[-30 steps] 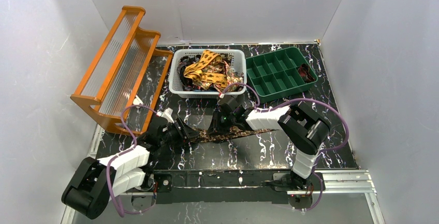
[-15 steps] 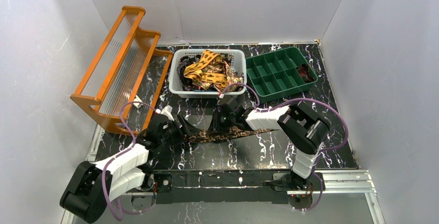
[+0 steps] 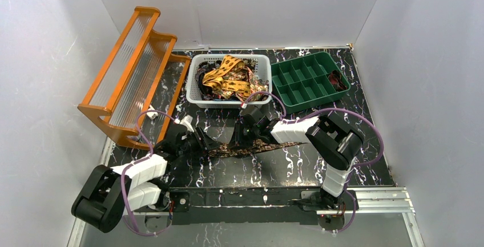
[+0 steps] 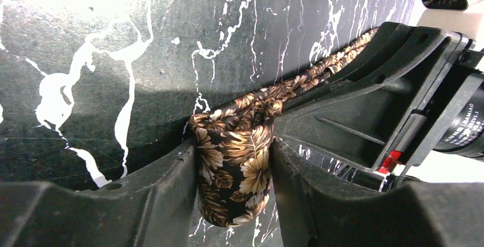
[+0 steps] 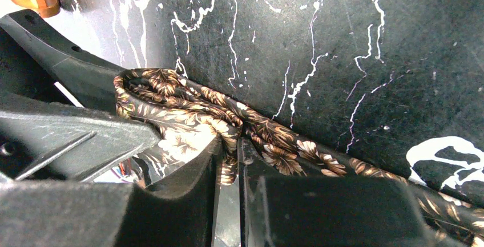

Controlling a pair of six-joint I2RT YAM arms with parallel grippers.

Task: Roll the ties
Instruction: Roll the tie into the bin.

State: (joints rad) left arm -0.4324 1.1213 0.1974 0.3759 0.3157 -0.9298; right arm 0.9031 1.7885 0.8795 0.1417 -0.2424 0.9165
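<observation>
Left pincer [image 4: 233, 150] clamps the soft rolled end of the dark brown leaf-print necktie [image 4: 237, 184]. Right pincer [image 5: 229, 150] is nearly closed, pinching the same strip just beside the roll. The rest lies flat to the right on the glossy black white-veined bench [image 3: 319, 164]. Far side: white slotted plastic basket [image 3: 222, 100] holding tangled yellow-orange and dark ties [image 3: 228, 76]. Green compartment tray [image 3: 294, 90] has a dark bundle [image 3: 338, 80] in its right cell.

- Your dark patterned tie [image 3: 268, 146] lies stretched across the worktop [image 3: 297, 167], near the arms' bases.
- Your left tool [image 3: 206, 144] meets its left end, and your right tool [image 3: 242, 138] is on the tie just beside it.
- Along the far edge, left to right, you have an orange rack [image 3: 134, 70], a white basket [image 3: 220, 99] heaped with other ties [image 3: 228, 79], and a green compartment tray [image 3: 305, 81].
</observation>
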